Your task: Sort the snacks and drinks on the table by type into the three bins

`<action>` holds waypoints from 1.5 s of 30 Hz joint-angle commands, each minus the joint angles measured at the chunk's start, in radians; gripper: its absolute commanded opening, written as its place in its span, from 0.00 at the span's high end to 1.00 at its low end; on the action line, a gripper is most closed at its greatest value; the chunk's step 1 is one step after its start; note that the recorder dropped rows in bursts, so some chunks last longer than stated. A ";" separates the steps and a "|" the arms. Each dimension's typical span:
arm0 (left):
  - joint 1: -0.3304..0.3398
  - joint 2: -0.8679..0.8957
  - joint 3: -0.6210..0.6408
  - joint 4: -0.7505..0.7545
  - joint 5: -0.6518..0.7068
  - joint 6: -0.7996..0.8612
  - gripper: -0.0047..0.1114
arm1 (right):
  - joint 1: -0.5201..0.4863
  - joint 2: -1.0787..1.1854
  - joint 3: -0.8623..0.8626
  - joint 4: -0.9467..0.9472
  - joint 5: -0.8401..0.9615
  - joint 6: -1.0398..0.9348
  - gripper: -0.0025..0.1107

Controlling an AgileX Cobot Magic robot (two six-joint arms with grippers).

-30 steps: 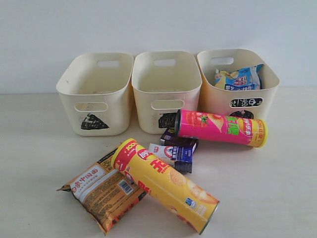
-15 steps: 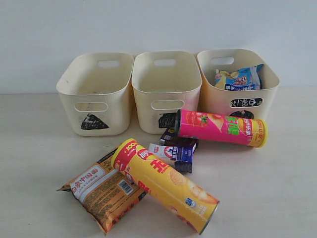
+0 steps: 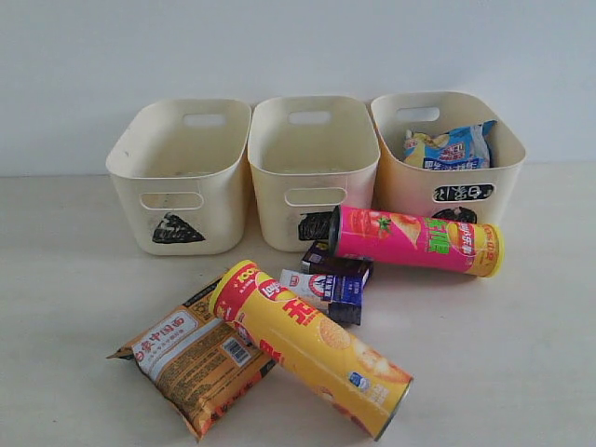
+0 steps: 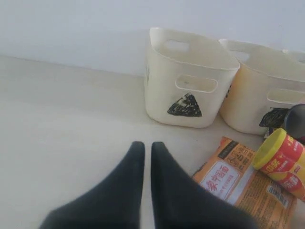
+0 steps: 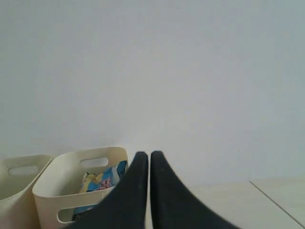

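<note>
**Operator:** Where did the snacks lie at that moment?

**Observer:** In the exterior view you had most of them heaped on the pale table [image 3: 74, 298]. The small dark blue and white wrapped packets [image 3: 332, 282] sat in the middle. The tall yellow chip tube [image 3: 312, 346] lay on its side touching them, its red-banded end towards ten o'clock and its metal-rimmed end towards four. That red-banded end rested over an edge of the flat orange-brown noodle packet [image 3: 191, 358], which lay at eight o'clock of the heap. The tall pink chip tube [image 3: 414, 240] lay on its side at two o'clock, just beside the small packets.

**Operator:** And the bins?

**Observer:** Three cream plastic tubs stood in a row beyond the heap. The triangle-marked tub [image 3: 223, 200] was at eleven o'clock, the square-marked tub [image 3: 270, 219] at twelve and the circle-marked tub [image 3: 400, 191] at one. The pink tube lay across the circle tub's front and hid part of the square mark. A crinkled blue and yellow packet [image 3: 451, 147] lay inside the circle tub.

**Operator:** My grippers?

**Observer:** Your left gripper [image 4: 147, 145] had its black fingers drawn to a thin slit, gripping nothing, above bare table near the triangle tub and the noodle packet. Your right gripper [image 5: 149, 155] was pinched just as narrow, with nothing between its fingers. It hung raised before the white wall [image 5: 190, 71], with the circle tub beyond its tips.
</note>
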 commanded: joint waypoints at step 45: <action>-0.158 0.634 -0.995 0.333 0.509 -0.009 0.92 | 0.004 -0.001 0.004 0.004 0.136 0.122 0.98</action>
